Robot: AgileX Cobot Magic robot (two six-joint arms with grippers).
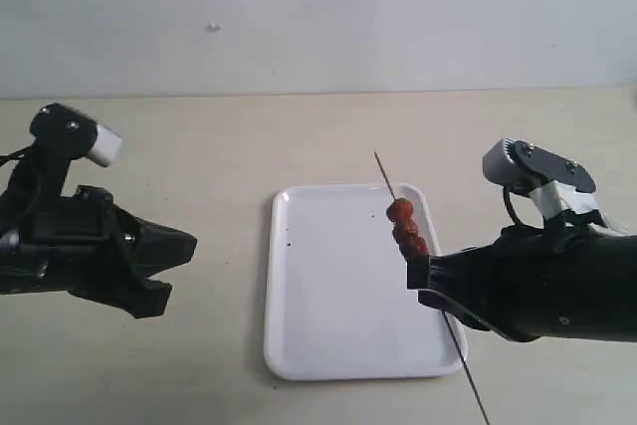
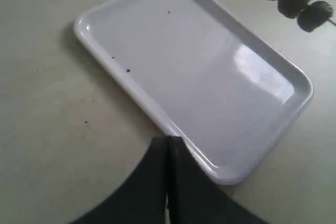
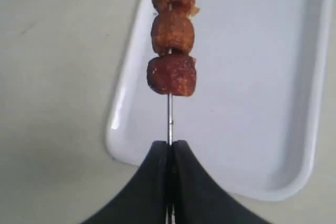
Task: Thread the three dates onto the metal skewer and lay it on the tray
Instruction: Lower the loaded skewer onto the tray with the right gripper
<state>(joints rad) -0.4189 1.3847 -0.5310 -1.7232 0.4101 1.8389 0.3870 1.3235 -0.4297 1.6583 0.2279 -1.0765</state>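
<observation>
Three reddish-brown dates (image 1: 404, 229) (image 3: 172, 35) (image 2: 294, 0) sit threaded in a row on the thin metal skewer (image 1: 383, 174) (image 3: 169, 119). My right gripper (image 1: 413, 274) (image 3: 169, 144) is shut on the skewer just behind the dates and holds it above the right side of the white tray (image 1: 338, 286) (image 3: 252, 77) (image 2: 199, 72). The skewer's tail (image 1: 468, 370) sticks out behind the gripper, past the tray's near right corner. My left gripper (image 1: 189, 243) (image 2: 168, 140) is shut and holds nothing, left of the tray and apart from it.
The tray lies on a pale beige table (image 1: 199, 146) with a plain wall behind. A few tiny dark specks (image 2: 127, 70) dot the tray's surface.
</observation>
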